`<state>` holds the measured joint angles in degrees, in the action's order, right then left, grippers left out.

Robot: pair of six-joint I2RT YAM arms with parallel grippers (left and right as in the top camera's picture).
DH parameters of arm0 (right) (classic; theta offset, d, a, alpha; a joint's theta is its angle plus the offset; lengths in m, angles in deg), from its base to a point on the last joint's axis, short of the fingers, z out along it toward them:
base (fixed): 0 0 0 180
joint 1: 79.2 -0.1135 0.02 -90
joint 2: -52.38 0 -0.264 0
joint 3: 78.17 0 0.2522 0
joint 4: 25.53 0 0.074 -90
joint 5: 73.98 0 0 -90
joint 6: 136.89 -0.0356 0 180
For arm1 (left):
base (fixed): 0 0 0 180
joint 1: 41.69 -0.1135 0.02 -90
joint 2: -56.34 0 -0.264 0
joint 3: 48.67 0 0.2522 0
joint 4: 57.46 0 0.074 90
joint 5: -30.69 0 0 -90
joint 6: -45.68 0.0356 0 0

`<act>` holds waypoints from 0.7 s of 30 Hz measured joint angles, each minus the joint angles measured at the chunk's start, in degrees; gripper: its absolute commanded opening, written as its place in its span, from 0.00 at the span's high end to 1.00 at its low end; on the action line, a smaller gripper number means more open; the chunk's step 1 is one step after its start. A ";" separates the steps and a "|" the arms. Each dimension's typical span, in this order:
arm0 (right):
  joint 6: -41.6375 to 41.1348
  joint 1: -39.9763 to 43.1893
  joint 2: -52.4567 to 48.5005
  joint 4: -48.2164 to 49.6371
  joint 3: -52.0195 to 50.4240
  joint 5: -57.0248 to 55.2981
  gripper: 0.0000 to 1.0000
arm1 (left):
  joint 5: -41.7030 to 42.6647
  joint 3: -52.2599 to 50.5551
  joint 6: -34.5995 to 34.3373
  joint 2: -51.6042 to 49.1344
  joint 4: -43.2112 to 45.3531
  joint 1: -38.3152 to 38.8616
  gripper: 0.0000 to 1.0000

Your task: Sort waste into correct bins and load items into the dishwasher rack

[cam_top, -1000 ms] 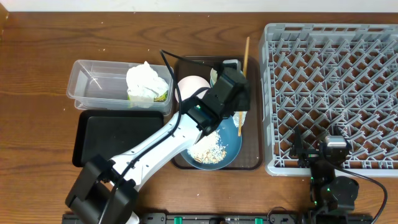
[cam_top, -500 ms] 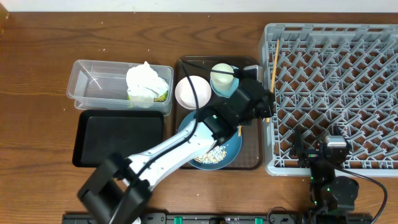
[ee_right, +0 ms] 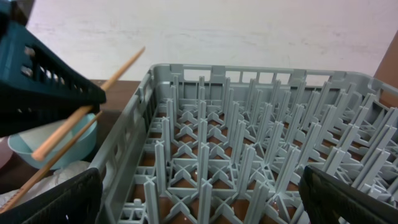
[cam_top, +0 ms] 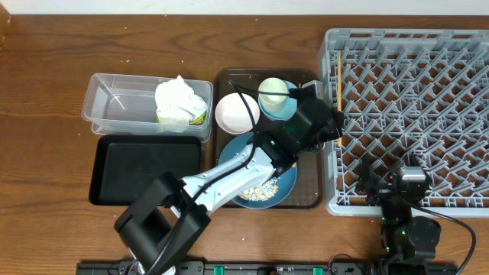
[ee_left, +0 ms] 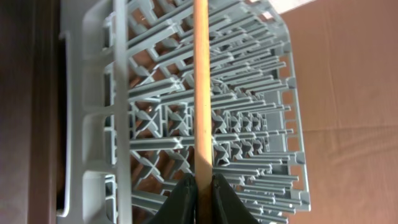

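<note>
While above rack (cam_top: pixel 412 114), chopstick (ee_left: pixel 202 93) in jaws.

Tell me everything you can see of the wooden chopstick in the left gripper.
The wooden chopstick is thin, straight and pale tan, like bare smooth wood. The left gripper pinches it between its dark fingertips, and it juts forward over the left side of the grey dishwasher rack, running along that wall above the pegs. Whether it touches the rack cannot be told. The right wrist view shows a second parallel stick beside it.
</note>
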<state>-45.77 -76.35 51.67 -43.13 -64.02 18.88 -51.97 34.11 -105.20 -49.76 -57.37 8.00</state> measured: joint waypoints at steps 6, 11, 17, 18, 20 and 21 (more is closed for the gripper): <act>0.00 0.02 0.00 0.00 0.00 0.00 0.01 | 0.02 0.00 -1.51 -2.51 1.01 0.26 0.87; 0.00 0.02 0.00 0.00 0.00 0.02 0.01 | 0.00 0.00 -2.12 -2.93 2.34 0.70 0.87; 0.00 0.02 0.00 0.00 0.00 0.00 0.01 | -0.09 0.00 -2.16 -2.93 3.32 1.53 0.88; 0.00 0.02 0.00 0.00 0.00 0.02 0.01 | -0.35 0.00 -2.19 -2.93 3.98 1.60 0.88; 0.00 0.00 0.00 0.00 0.00 0.02 0.01 | -1.22 0.00 -2.19 -2.93 5.22 1.60 0.88; 0.00 0.02 0.00 0.00 0.00 0.02 0.01 | -1.95 0.00 -2.16 -2.93 5.92 1.60 0.88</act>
<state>-45.77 -76.32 51.67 -43.13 -64.02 18.90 -53.92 34.11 -107.36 -52.69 -51.45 9.60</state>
